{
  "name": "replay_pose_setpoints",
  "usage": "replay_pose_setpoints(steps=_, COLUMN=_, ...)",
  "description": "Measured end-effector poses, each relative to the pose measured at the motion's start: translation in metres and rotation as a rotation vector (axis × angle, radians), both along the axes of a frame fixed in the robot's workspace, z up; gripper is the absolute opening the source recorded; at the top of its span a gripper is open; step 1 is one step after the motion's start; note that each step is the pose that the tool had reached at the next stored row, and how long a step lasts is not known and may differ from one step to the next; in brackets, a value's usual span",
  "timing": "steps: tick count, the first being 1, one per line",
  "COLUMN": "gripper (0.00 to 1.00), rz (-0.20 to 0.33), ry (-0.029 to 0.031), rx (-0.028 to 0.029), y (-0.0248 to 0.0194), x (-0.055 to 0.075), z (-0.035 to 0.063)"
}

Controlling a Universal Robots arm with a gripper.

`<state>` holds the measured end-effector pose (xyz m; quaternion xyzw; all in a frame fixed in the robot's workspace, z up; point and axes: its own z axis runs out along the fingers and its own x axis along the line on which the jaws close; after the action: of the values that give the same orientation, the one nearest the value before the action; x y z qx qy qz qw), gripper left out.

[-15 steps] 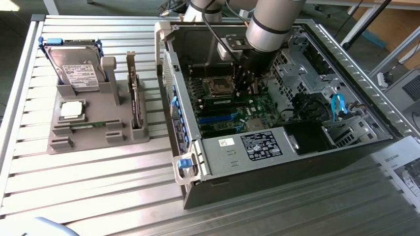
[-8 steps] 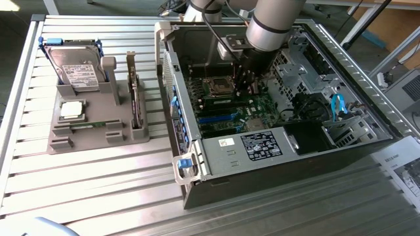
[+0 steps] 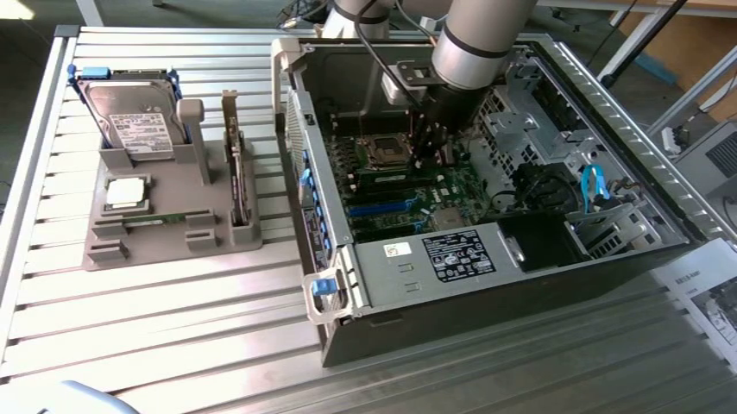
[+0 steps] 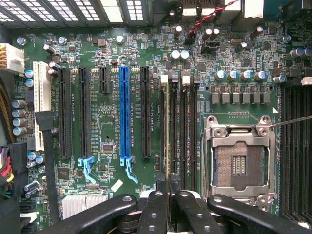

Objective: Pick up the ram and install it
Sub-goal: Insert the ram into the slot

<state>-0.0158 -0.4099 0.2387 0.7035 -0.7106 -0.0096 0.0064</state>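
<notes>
Insp. note: the gripper (image 4: 169, 189) is being held low inside the open PC case (image 3: 484, 285), over the mobo (image 3: 426, 194). Its fingers (image 4: 156, 200) are being kept nearly together, pinched on the ram (image 4: 168, 131). In the wrist view the ram is being presented edge-on, as a thin strip running out from betw. the two inner fingers.

The strip is being held parallel to the DIMM slots (image 4: 184, 131) and in line w/ the slot at the end of the row, on the side of the black and blue expansion slots (image 4: 125, 117). Whether the stick is being seated in that slot or held just above it cannot be told. The open CPU socket (image 4: 240, 156) is lying beside the DIMM row on the other side, its lever raised.

In the exterior view, a grey parts holder (image 3: 150, 246) is standing on the slatted table (image 3: 173, 345), to that view's left of the case. It is carrying:
- a hard drive (image 3: 133, 116), upright at the rear
- a silver-topped processor chip (image 3: 124, 194), lying flat
- an expansion card (image 3: 238, 181), on edge
- a second green stick (image 3: 152, 221), lying flat near the front, well apart from the gripper
</notes>
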Motion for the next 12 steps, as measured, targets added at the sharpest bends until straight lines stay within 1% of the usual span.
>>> replay_pose_setpoints(steps=12, gripper=0.12, rz=0.006, ry=0.0001, rx=-0.0002, y=0.0, x=0.0001, z=-0.0006)
